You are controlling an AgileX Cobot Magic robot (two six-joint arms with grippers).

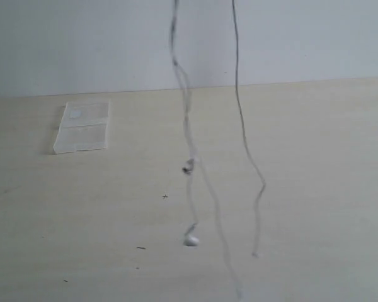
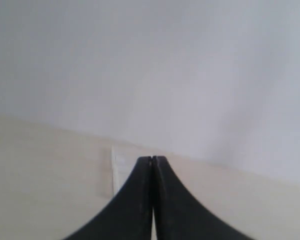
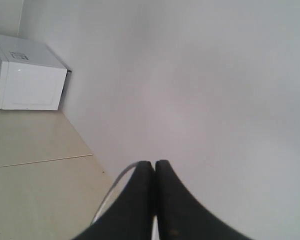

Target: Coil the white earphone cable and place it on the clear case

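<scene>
**Dangling cable, loose ends – the risk is in the swing**

The cable (image 1: pixel 188 126) hangs in long strands over the middle of the desk (image 1: pixel 315 157), running up out of the exterior view. Its lowest earbud (image 1: pixel 190 240) sits toward the near edge, and whether it touches the desk cannot be told. The case (image 1: pixel 82 128) lies flat near the far left corner, well apart from the strands.

What could go wrong: the thin wire may slide out of a pinch. The free ends may swing and tangle as loops are made, and a trailing earbud could drag across the desk or catch the case and nudge it. A loose coil would likely spring open on so small and smooth a lid.

Neither arm shows in the exterior view, so both seem raised high. The left tool (image 2: pixel 152 159) has its tips pressed together and looks across the desk toward the case; no wire is plainly visible between them. The right tool (image 3: pixel 154 162) is likewise pressed together – a curve of cable emerges beside it, so it appears to pinch the wire.
</scene>
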